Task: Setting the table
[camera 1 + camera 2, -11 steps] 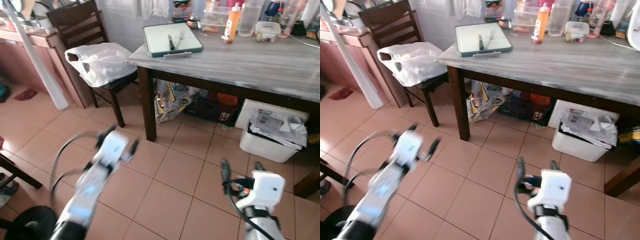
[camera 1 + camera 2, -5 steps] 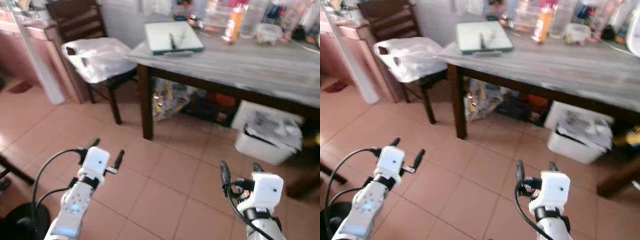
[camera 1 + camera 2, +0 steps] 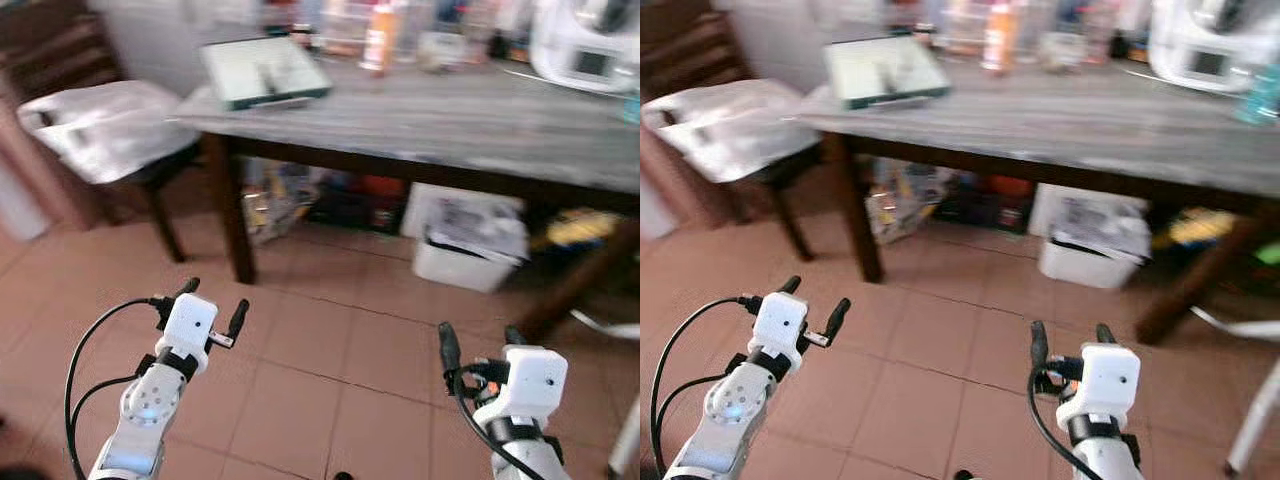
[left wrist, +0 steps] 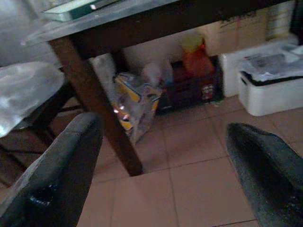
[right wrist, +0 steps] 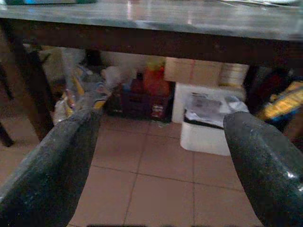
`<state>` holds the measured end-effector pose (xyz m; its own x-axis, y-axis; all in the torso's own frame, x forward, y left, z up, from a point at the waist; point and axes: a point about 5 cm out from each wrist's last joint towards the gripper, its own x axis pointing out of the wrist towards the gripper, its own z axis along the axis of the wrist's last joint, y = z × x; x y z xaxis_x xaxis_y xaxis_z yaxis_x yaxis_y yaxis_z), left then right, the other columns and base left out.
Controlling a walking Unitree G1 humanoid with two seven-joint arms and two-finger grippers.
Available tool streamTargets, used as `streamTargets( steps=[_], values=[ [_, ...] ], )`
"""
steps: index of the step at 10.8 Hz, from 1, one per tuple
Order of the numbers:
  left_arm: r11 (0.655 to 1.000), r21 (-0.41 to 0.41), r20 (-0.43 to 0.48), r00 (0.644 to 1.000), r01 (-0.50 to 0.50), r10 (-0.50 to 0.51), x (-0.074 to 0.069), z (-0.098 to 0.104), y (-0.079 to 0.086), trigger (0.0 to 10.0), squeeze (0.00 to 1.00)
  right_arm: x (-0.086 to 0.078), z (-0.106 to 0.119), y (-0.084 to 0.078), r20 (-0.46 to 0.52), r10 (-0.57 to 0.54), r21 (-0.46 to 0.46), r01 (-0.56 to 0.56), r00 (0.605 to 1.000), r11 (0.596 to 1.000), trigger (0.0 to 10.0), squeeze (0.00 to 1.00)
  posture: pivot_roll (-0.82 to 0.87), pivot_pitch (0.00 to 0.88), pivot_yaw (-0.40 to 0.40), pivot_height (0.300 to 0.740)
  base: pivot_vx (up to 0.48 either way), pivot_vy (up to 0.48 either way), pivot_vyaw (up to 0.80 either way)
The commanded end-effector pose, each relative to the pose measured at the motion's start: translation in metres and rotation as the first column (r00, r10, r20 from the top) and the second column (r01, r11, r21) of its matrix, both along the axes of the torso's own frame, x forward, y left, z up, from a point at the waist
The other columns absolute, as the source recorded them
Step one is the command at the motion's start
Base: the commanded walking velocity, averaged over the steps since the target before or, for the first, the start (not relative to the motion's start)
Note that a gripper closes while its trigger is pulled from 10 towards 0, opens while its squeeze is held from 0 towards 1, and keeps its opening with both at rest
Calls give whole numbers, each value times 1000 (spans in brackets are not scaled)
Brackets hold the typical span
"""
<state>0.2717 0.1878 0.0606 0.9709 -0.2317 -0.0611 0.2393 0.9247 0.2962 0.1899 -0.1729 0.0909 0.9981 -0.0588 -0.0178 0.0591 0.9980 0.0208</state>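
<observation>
A grey wooden table stands ahead. On its far left corner lies a green-rimmed white tray with cutlery on it, blurred. Bottles and jars, among them an orange bottle, line the back edge. My left gripper is held at about table-top height over the tiled floor, open and empty. My right gripper is also at about table-top height, open and empty. Both are well short of the table. The wrist views look under the table between spread fingers.
A dark chair with a white plastic bag on its seat stands left of the table. Under the table are a white bin with papers, a crate and bags. A white appliance sits at the table's right.
The camera has swung to the right, so the table and chair have shifted left in view. The left arm came down and is still moving; the right gripper is nearly still.
</observation>
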Motion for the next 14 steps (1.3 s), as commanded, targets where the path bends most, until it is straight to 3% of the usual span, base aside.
streamTargets(
  steps=[1,8,14],
  values=[
    [1000,11,-6,1000,15,-15,1,-2,-1,10000,0,-1,3,-1,3,-5,-6,5,1000,1000,10000,0,104,97,3,740,0,0,-800],
    [999,33,13,1000,25,-25,2,0,-1,10000,0,1,1,7,-9,18,3,-18,1000,1000,10000,0,107,116,4,740,0,0,-800],
    [998,39,46,998,42,-44,6,9,-13,10000,0,5,1,8,-8,27,-2,-27,1000,1000,10000,0,109,101,8,740,0,0,-800]
  ],
)
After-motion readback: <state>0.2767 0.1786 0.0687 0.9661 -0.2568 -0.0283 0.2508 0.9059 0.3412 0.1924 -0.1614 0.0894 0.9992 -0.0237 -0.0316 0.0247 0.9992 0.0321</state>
